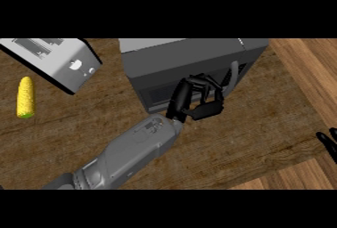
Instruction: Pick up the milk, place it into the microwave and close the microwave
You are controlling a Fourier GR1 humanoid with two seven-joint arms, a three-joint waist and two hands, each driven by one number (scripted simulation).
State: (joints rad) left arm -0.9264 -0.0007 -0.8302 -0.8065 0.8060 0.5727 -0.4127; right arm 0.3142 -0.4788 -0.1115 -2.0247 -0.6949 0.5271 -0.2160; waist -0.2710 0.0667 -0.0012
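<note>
Black left hand with curled, empty fingers against microwave door, likely pushing it shut; right hand at edge, state unclear.

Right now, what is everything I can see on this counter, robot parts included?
Microwave: one, dark grey, top middle, door looks shut.
Toaster: one, silver, top left.
Corn cob: one, yellow, far left, lying on the wood.
Counter: one, brown wood.
Milk: none visible.
Left hand: one, black, on a grey forearm, fingers curled against the microwave's front, holding nothing visible.
Right hand: one, black, at the right edge, resting.
</note>
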